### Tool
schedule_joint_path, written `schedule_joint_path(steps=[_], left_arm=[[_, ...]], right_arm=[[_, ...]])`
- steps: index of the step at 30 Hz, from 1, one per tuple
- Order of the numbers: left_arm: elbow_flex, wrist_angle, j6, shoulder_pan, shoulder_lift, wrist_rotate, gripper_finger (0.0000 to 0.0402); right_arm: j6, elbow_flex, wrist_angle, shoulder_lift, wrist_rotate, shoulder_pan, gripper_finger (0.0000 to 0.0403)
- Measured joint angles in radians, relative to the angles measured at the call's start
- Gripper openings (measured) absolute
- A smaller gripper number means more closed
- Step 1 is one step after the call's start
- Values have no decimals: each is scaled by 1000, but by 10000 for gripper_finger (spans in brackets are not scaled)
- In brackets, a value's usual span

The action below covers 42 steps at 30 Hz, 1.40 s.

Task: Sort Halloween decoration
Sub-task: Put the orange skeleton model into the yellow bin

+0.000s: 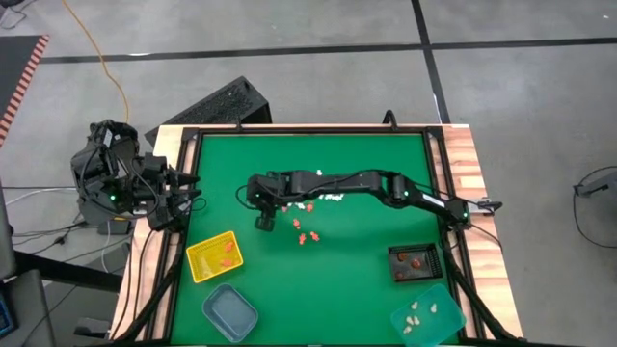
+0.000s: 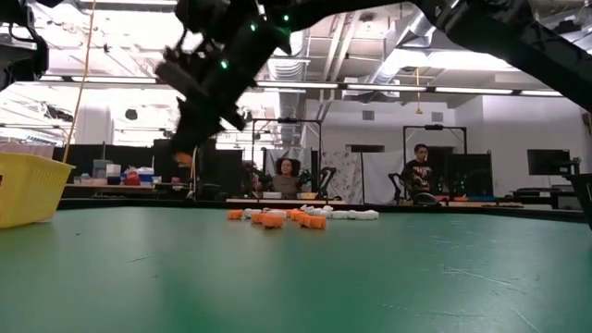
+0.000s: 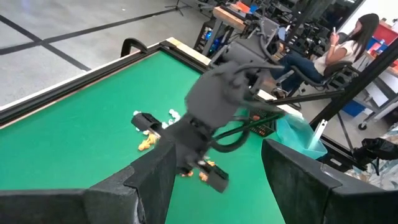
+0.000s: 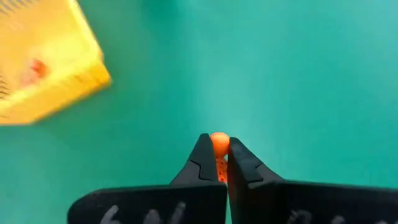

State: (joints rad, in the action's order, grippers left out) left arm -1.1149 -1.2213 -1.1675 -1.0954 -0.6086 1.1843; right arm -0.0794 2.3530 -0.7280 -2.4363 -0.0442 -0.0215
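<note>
Right tool (image 4: 214,163) is clamped on one orange trinket (image 4: 218,142), held by the tips above the tabletop (image 1: 366,241) right of the yellow tray (image 1: 214,256). Left tool (image 3: 214,180) waits open at the left edge. Risk: so slight a pinch may let the trinket slip out short of the tray.

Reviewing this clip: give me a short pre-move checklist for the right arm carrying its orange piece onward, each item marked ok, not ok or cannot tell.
1. Right gripper jaws shut on an orange trinket: ok.
2. Trinket lifted clear of the green table: ok in the right wrist view.
3. Yellow tray in view, already holding orange pieces: ok.
4. Left gripper waiting at the table's left edge, off the path: ok.
5. Grip secure enough for travel: cannot tell.
6. Remaining pile undisturbed: cannot tell.
</note>
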Motion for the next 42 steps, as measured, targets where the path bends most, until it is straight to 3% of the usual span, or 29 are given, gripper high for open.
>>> schedule_joint_path(steps=[6, 16, 24, 31, 42], left_arm=[[0, 0, -1, 0, 0, 1, 226], [0, 0, -5, 0, 0, 6, 226], [0, 0, -31, 0, 0, 5, 226], [0, 0, -34, 0, 0, 5, 226], [0, 0, -34, 0, 0, 5, 226]], right_arm=[[35, -3, 226, -4, 116, 52, 4], [241, -3, 495, -33, 269, 111, 4], [151, -6, 718, -116, 500, 84, 5], [82, -4, 733, -142, 515, 89, 10], [111, -3, 740, -140, 512, 89, 11]])
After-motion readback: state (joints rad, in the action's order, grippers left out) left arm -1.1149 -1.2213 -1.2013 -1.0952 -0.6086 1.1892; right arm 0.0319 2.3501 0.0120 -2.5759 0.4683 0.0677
